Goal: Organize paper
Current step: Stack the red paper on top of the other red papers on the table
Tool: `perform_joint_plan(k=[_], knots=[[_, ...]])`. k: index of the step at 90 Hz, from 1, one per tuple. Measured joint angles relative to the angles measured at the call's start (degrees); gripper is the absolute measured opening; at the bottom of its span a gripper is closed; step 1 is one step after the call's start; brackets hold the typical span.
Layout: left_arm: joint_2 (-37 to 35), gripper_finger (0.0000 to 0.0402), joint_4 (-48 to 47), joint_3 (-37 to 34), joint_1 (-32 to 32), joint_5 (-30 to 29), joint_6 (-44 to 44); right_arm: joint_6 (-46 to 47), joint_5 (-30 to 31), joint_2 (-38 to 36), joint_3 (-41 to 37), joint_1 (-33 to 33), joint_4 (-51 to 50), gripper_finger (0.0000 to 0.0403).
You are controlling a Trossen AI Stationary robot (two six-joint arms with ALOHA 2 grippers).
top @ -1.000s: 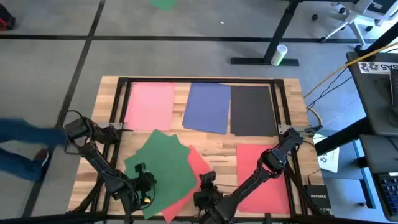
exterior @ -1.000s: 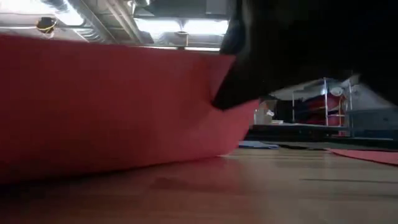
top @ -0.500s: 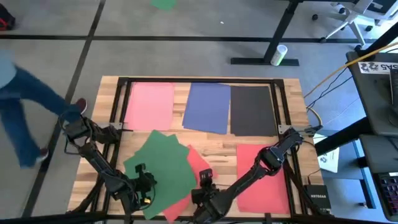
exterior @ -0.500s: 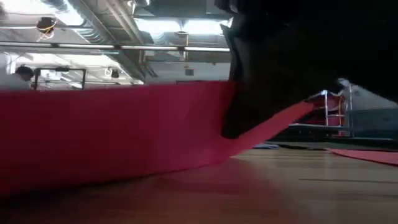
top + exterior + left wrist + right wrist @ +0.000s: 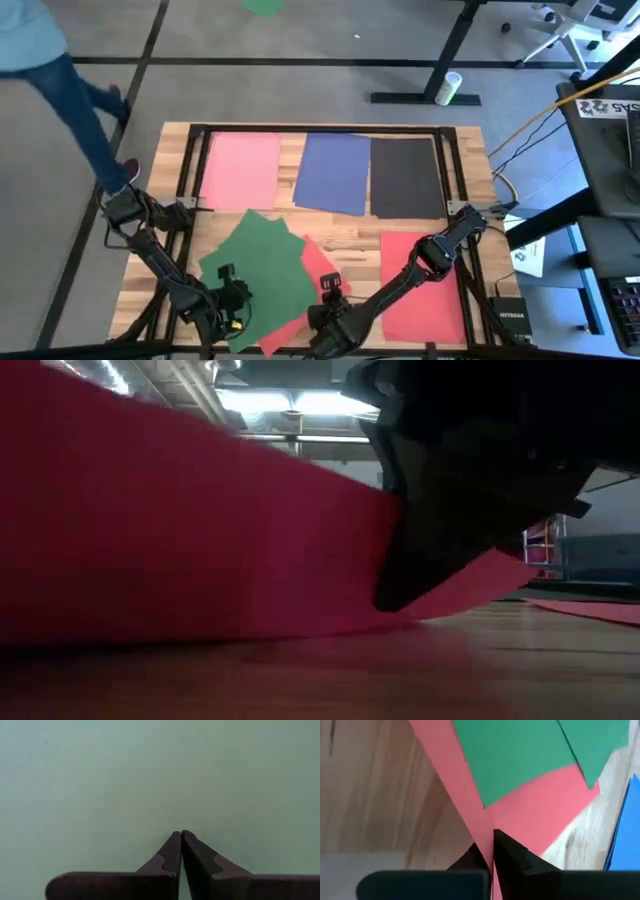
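Right hand (image 5: 490,852) closed on the edge of a red sheet (image 5: 530,815) beneath green sheets (image 5: 262,268); left hand (image 5: 180,837) closed over green paper; "NETGEAR" box (image 5: 508,318) beside worktop (image 5: 345,232).

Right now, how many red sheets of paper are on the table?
2. One red sheet lies flat at the near right. The other red sheet sits mostly under the green sheets, pinched by the right gripper. More could be hidden beneath.

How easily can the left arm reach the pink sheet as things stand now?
Probably yes: the pink sheet lies uncovered on the left side, and the left gripper, shut over green paper, holds nothing.
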Motion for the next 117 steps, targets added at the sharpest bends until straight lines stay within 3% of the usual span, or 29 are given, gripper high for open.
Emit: perform_joint_plan(k=[33, 52, 85, 117], knots=[[-9.7, 0.0, 0.6, 1.8, -0.1, -5.8, 5.7, 0.7, 0.3, -0.1, 6.9, 0.1, -8.3, 0.0], [-9.9, 0.0, 0.4, 1.9, -0.3, -6.9, 5.7, 4.5, 0.2, -3.6, 6.2, 0.0, -16.2, 0.0], [-9.9, 0.0, 0.3, 1.9, -0.4, -7.3, 4.9, 6.2, -3.1, -6.0, 6.8, -0.3, -15.7, 0.0], [-10.0, 0.0, 0.2, 2.0, -0.4, -7.8, 4.7, 6.6, 1.8, -13.5, 6.7, 0.3, -15.7, 0.0]])
